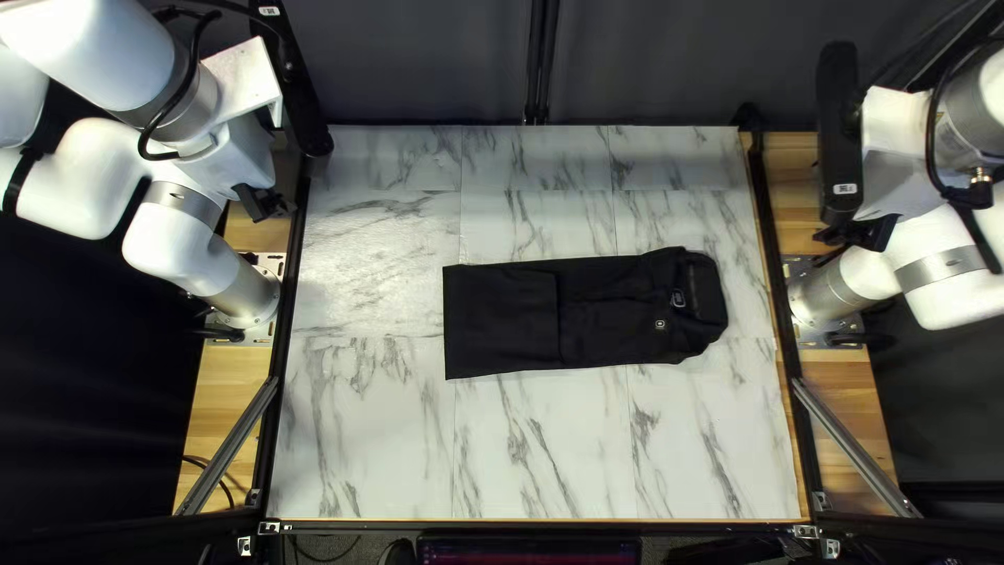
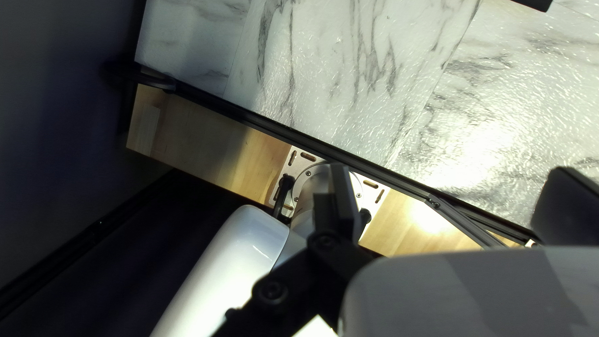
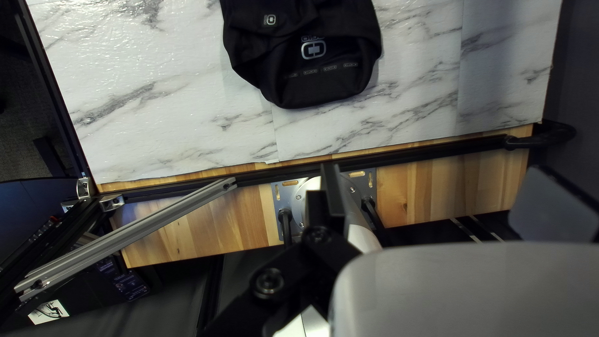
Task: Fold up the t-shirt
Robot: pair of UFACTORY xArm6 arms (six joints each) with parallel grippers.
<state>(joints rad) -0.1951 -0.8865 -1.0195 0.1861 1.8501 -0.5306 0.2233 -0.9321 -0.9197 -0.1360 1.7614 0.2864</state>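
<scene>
A black t-shirt (image 1: 580, 314) lies folded into a long band across the middle of the marble table (image 1: 376, 424), its rounded collar end with small pale logos toward my right arm. In the right wrist view that collar end (image 3: 299, 47) lies well ahead of my right gripper (image 3: 440, 201), which hangs open and empty over the table's wooden side strip. My left gripper (image 2: 451, 206) is also open and empty, held above its own arm's base at the table's left edge. Only a small corner of the shirt shows in the left wrist view. Neither gripper touches the cloth.
Wooden strips (image 1: 227, 392) and black frame rails (image 1: 784, 314) run along both sides of the marble. My left arm's base (image 1: 243, 306) and my right arm's base (image 1: 823, 306) stand on these strips. A dark curtain hangs behind the far edge.
</scene>
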